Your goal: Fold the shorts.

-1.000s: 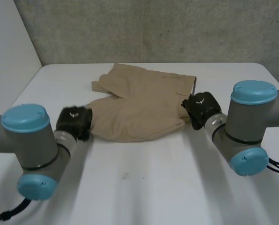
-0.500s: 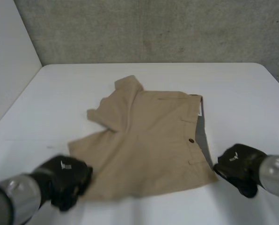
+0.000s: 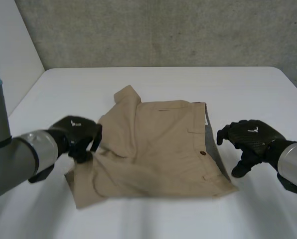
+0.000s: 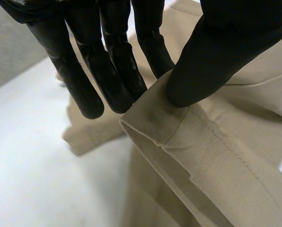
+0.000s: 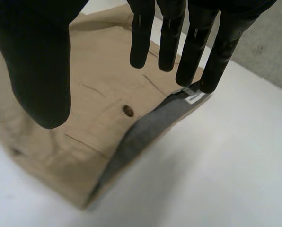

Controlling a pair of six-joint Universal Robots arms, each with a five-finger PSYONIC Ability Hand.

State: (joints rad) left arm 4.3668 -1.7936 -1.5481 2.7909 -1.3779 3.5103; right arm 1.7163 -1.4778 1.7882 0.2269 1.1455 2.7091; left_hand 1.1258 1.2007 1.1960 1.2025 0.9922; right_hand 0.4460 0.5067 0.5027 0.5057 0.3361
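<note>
While left robot hand (image 3: 77, 133) pinches tan shorts (image 3: 161, 149) — stitched hem (image 4: 171, 137), right robot hand (image 3: 252, 137) splayed

No lettering can be read. A small white label (image 5: 193, 98) sits inside the waistband of the shorts (image 5: 98, 90), its print too small to make out.

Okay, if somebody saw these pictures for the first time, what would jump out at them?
Tan shorts lie rumpled in the middle of the white table, with grey waistband lining showing at one end. The left hand pinches a hem between thumb and fingers, while the right hand is open at the waistband end.
</note>
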